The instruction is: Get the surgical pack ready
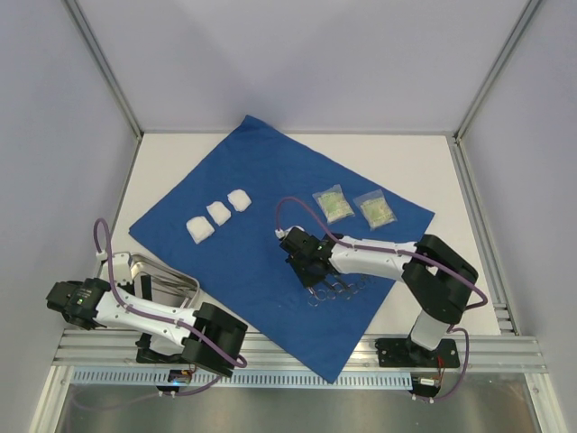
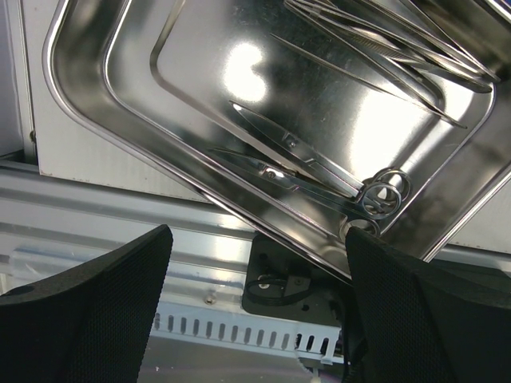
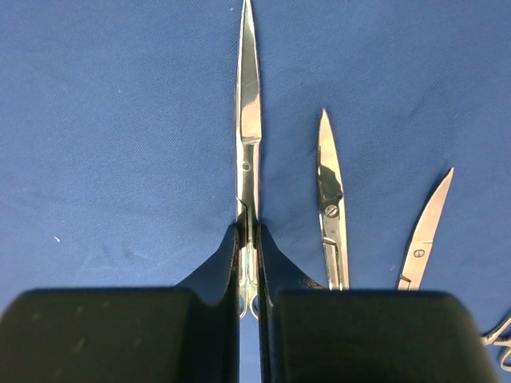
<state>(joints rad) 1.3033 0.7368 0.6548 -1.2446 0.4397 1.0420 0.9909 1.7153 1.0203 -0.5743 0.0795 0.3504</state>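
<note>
The blue drape (image 1: 261,171) lies spread flat on the tabletop (image 1: 424,162), turned so its corners point like a diamond. One corner points to the far wall and the opposite one reaches the near rail. Its long axis runs on a diagonal, from the far left down to the near right.

The right fingers (image 3: 215,271) are over the near half of the sheet, pressed together and clamped on a long steel instrument (image 3: 248,144). Its narrow tip points straight away from the fingertips, flat along the cloth. Just to the right of these fingers lie two shorter scissor blades (image 3: 330,199) on the blue fabric, their tips pointing roughly the same way, the outer one slanting off to the right.

Beyond the right fingers two clear packets (image 1: 332,205) with yellow-green contents sit side by side on the drape. Off to their left three white gauze pads (image 1: 218,213) form a short slanted row.

The left fingers (image 2: 96,311) stand wide apart and hold nothing. Ahead of them, past the fingertips, a steel tray (image 2: 104,56) sits at an angle off the drape. It holds scissors (image 2: 319,171) near its closer rim and thin forceps-like tools (image 2: 383,36) at its far side.
</note>
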